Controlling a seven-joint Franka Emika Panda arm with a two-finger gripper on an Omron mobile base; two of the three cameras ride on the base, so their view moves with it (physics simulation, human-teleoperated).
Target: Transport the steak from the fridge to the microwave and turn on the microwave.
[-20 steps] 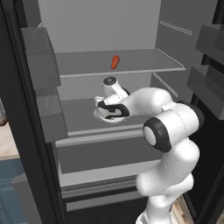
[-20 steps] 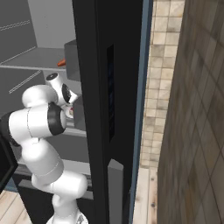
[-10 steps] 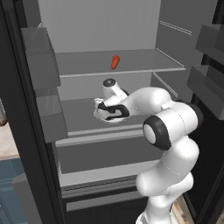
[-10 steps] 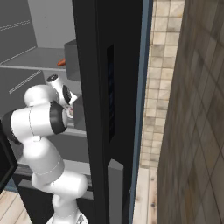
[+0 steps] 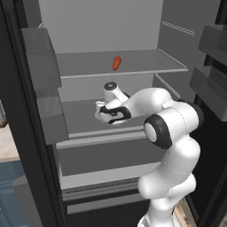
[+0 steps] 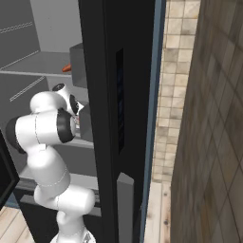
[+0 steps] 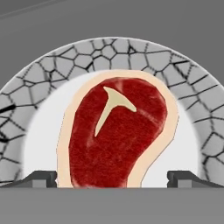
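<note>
The steak (image 7: 116, 131), red with a tan fat rim and a white marbling streak, lies on a white plate (image 7: 39, 131) with a grey cracked-pattern rim. My gripper (image 7: 113, 179) hangs open close over it, one fingertip (image 7: 41, 178) on each side of the meat, not touching it that I can see. In the left base view the gripper (image 5: 111, 116) points down onto the plate (image 5: 104, 120) on the fridge's (image 5: 133, 26) middle shelf, and the hand hides the steak. The microwave is out of view.
An orange-red carrot-like item (image 5: 116, 63) lies on the shelf above. Grey door bins (image 5: 42, 57) line the left door, with more bins (image 5: 213, 84) at right. The black fridge door (image 6: 109, 118) stands close beside the arm in the right base view.
The hand has sunk slightly toward the plate and drifted a little left. The plate and the carrot-like item have not moved.
</note>
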